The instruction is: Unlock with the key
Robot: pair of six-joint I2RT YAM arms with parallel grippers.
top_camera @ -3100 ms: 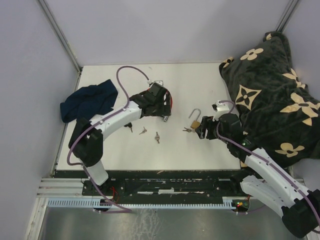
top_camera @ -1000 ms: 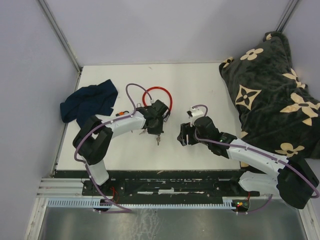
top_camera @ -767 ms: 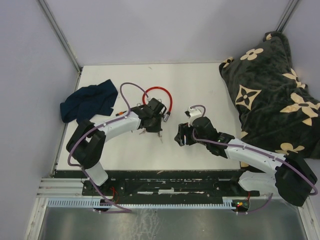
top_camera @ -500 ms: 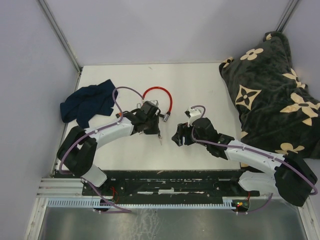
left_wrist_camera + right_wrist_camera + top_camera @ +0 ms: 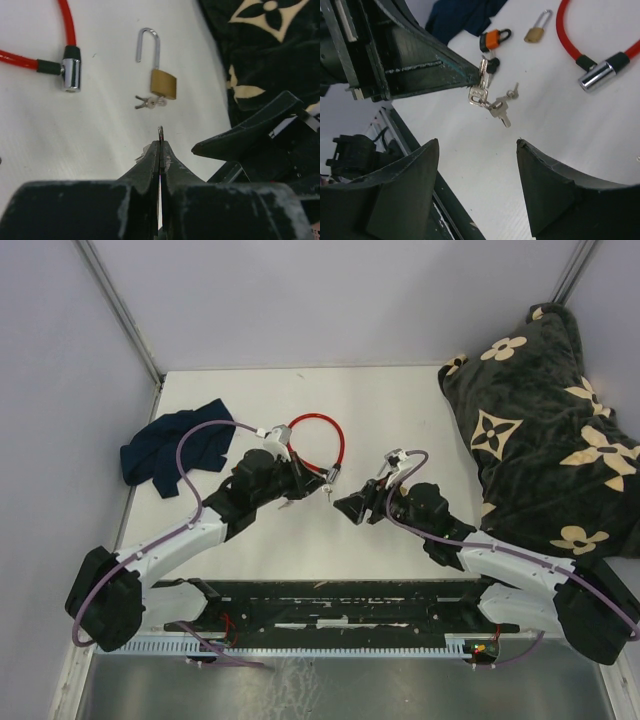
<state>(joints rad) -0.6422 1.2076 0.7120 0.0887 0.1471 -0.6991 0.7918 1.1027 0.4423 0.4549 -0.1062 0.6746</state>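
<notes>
left wrist: key [image 5: 160, 131] edge-on in pincer [image 5: 160, 146]

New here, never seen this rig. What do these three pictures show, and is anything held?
This is a robot: a left arm and a right arm bolted at the near edge of a white table. The wide picture looks down from above and behind them; the other two come from a camera on each wrist. The left tool is shut on a small silver key, with one other key hanging from it. The right tool is open and holds nothing. On the table lie a red cable lock with a silver barrel, an open brass padlock with its own keys at its base, an orange-and-black padlock and a dark blue cloth. A black blanket with beige flowers lies at the right.
</notes>
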